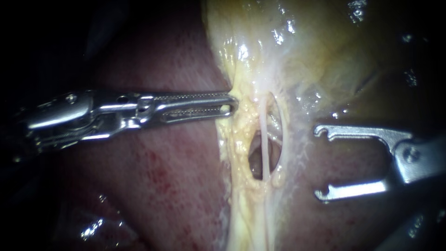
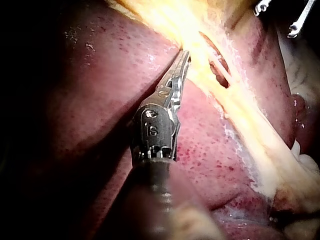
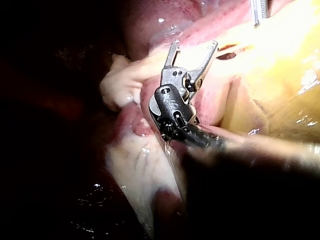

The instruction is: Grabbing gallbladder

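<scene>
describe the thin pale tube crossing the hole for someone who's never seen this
Find the yellowish gallbladder at the top; a pale band runs down from it, between the left instrument and the right instrument. A dark hole opens in that band. The tube is the thin whitish cord running down across the hole, unlike the flat sheet around it.

Liver (image 1: pixel 162 186): pink-red, scattered deep-red speckles, wet white glints.
Gallbladder (image 1: pixel 325 42): olive-yellow, browner in shade, glossy white spots.
Band (image 1: pixel 237 139) beside it: pale creamy yellow, whitish threads along edge.
Tube (image 1: pixel 265 139): off-white against dark brownish opening (image 1: pixel 253 160).
Left instrument (image 1: pixel 230 104): bright silver, rows of fine teeth; shaft black in left wrist view.
Right instrument (image 1: pixel 318 162): plain silver, no pattern.
</scene>
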`<state>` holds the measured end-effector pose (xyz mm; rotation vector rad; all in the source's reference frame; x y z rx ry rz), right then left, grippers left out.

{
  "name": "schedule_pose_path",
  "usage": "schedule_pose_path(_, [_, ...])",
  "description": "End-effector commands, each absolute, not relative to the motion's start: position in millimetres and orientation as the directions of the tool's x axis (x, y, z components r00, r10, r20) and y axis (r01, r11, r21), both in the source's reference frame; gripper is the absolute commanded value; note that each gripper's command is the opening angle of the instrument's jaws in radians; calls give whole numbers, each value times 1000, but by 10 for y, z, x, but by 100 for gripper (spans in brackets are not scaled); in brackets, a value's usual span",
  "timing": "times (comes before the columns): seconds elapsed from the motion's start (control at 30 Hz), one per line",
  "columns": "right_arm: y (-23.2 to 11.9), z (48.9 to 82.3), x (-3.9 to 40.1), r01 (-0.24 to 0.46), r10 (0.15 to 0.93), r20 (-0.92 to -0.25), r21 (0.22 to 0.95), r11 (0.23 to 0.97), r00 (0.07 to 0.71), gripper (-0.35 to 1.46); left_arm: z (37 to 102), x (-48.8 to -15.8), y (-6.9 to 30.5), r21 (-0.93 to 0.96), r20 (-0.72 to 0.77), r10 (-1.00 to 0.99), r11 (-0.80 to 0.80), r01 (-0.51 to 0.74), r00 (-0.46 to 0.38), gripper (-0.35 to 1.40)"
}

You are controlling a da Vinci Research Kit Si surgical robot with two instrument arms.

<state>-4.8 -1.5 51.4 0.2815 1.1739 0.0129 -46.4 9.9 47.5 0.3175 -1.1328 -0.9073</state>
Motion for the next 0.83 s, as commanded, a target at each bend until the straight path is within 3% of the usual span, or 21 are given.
schedule_pose_path(0.03, [-15,515,-48,136,156,-907,224,965,391,60,473,-464,99,640,639,-759,615,461,126,-35])
schedule_pose_path(0.83, [-15,515,-48,136,156,-907,224,965,391,59,470,-463,97,653,625,-772,600,462,119,-35])
